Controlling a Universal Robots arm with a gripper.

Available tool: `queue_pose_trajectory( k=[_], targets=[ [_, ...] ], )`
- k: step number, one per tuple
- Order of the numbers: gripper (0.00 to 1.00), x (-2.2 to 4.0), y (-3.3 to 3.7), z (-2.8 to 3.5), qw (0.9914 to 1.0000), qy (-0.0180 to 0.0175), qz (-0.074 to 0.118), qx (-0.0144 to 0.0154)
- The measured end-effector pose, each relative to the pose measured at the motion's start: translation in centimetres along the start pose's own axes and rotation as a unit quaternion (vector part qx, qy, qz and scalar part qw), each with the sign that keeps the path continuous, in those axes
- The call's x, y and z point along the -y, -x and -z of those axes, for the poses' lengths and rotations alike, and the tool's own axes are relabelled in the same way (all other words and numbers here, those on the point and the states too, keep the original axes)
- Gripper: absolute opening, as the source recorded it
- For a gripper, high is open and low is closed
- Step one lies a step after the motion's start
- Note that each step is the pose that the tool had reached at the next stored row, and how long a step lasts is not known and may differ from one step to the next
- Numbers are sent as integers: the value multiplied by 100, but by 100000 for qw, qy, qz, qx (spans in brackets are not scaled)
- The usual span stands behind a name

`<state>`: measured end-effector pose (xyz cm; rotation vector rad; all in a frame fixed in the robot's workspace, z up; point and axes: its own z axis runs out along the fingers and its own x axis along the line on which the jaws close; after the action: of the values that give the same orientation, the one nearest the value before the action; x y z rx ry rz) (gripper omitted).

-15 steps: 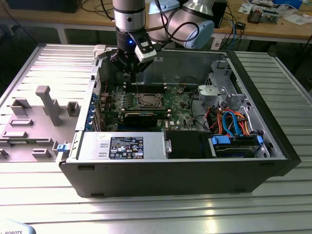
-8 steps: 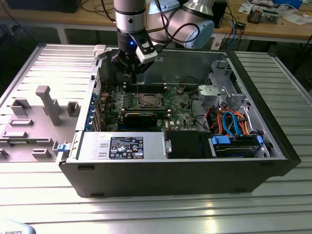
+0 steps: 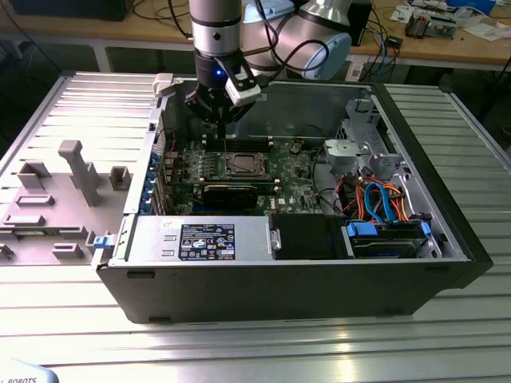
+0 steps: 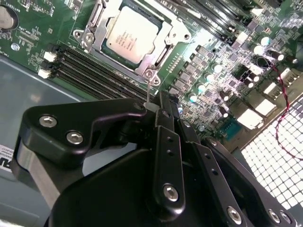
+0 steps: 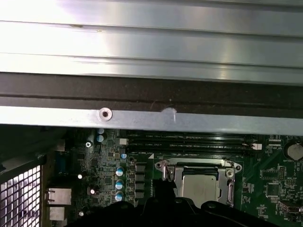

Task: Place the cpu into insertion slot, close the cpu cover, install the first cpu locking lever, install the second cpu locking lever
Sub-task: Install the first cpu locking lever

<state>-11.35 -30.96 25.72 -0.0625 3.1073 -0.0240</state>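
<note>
Silvery cpu [image 4: 129,34] sits near the gripper [image 4: 154,108], which pinches a locking lever [image 4: 147,92].

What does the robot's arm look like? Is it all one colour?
No. The arm is a silvery-grey tube with light blue caps on its joints, and black cables loop beside it. The end effector is black with round silver screws, a small blue light and a white block on its side.

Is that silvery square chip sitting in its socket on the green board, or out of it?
In. The chip lies flat and level, with the socket's metal frame around its edges.
</note>
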Motion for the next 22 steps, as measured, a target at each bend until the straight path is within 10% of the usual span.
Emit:
queue_pose_trajectory(
  k=[6,10,11,22],
  targets=[
    [11,0,-91,3,99997,25,796,7],
    [11,-115,-86,5,99978,70,2088,32],
    [11,-111,40,0,99987,57,1622,45],
    [11,-109,88,-28,99995,-22,-1020,191]
  ],
)
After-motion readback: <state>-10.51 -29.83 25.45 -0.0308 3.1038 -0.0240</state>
